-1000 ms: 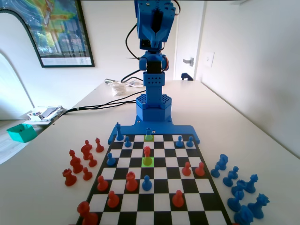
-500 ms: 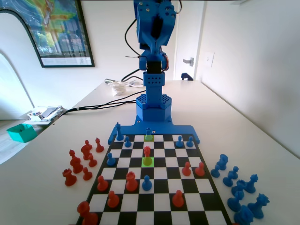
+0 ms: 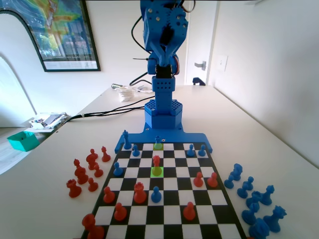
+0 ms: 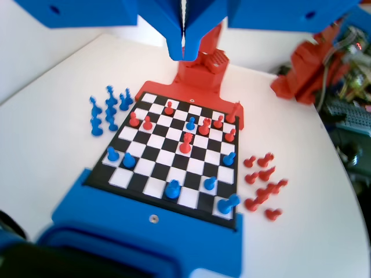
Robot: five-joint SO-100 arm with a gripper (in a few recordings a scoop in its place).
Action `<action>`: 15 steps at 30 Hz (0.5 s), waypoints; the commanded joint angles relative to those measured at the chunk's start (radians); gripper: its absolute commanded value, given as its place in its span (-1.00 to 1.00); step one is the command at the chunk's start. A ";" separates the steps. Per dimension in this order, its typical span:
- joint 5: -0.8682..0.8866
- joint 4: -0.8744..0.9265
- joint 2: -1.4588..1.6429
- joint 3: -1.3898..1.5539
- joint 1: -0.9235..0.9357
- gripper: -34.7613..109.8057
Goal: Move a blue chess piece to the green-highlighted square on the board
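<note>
Centrally on the board [image 3: 172,199]: blue chess piece [image 3: 156,194] on a white square, two rows nearer than the green-highlighted square [image 3: 157,172], itself occupied by a taller red piece [image 3: 156,162]. Free square alongside, on the right only. High above, gripper [image 4: 184,49] with jaws pressed together, empty.

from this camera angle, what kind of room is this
Probably a room in a home or a small office, set up for a hobby robot. A framed poster hangs on the white wall, a door handle shows behind the arm, and the board lies on a plain white table with cables.
</note>
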 commanded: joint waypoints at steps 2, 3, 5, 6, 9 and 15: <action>-0.066 -0.008 -0.037 -0.132 0.021 -0.51; -0.077 -0.012 -0.051 -0.149 0.023 -0.51; -0.104 -0.015 -0.089 -0.186 0.020 -0.51; -0.117 -0.017 -0.106 -0.201 0.018 -0.51; -0.189 -0.011 -0.160 -0.241 0.018 -0.51; -0.351 -0.046 -0.233 -0.281 0.048 -0.51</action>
